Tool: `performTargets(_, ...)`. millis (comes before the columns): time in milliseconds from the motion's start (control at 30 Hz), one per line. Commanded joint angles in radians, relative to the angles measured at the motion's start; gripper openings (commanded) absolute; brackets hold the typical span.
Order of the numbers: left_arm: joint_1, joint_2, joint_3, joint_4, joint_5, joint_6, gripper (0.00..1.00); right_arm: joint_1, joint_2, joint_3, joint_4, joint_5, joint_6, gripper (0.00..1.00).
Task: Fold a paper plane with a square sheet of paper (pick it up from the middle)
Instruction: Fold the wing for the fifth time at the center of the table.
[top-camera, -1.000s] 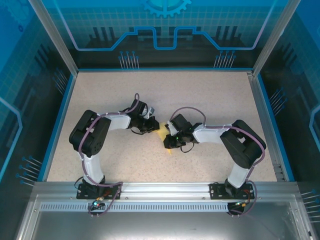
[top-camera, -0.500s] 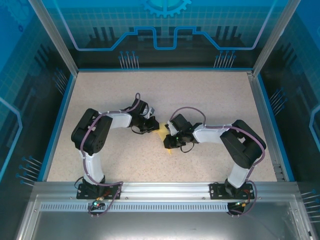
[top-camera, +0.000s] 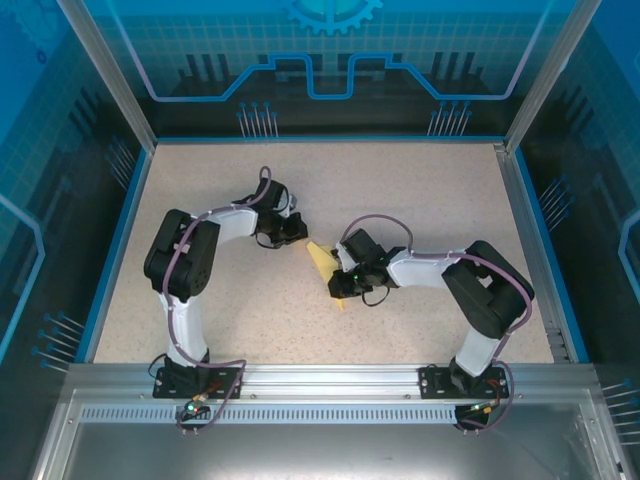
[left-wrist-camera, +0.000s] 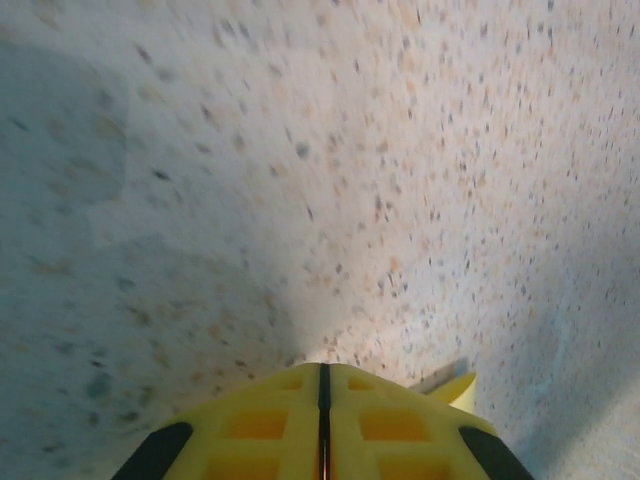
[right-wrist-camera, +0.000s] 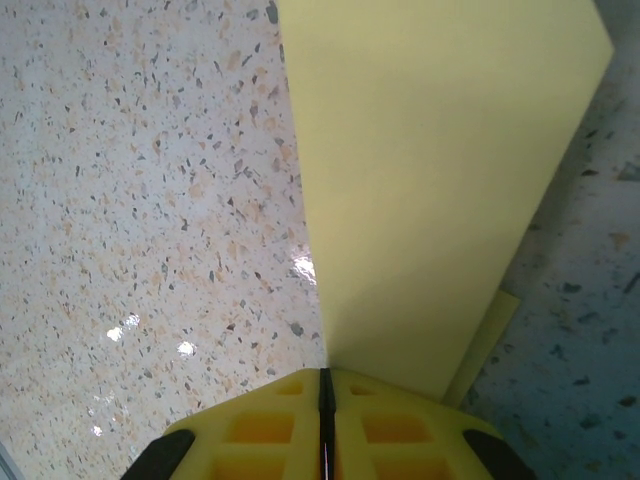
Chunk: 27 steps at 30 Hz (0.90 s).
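Speckled beige tabletop (top-camera: 400, 180), blue-printed walls (top-camera: 330, 60), aluminium frame posts (top-camera: 105, 70).

Layout: paper mid-counter, between the arms
Paper (top-camera: 321, 258) lies at the middle of the counter (top-camera: 430, 200), between the two end effectors. Right end effector (top-camera: 338, 288) sits at its near end with jaws closed on it, and the paper runs from there toward back-left. Left end effector (top-camera: 293, 232) is behind-left, just beside the paper's far tip, jaws together.

Folded yellow paper (top-camera: 322, 259), narrow, pointed, pinched between right fingers (right-wrist-camera: 250, 428)
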Motion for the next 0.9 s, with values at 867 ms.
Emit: performTargets(867, -0.103, -0.041, -0.197, 0.120, 0.054, -0.111, 0.07, -0.038, -0.044, 0.012, -0.042, -0.068, 0.007, 0.10)
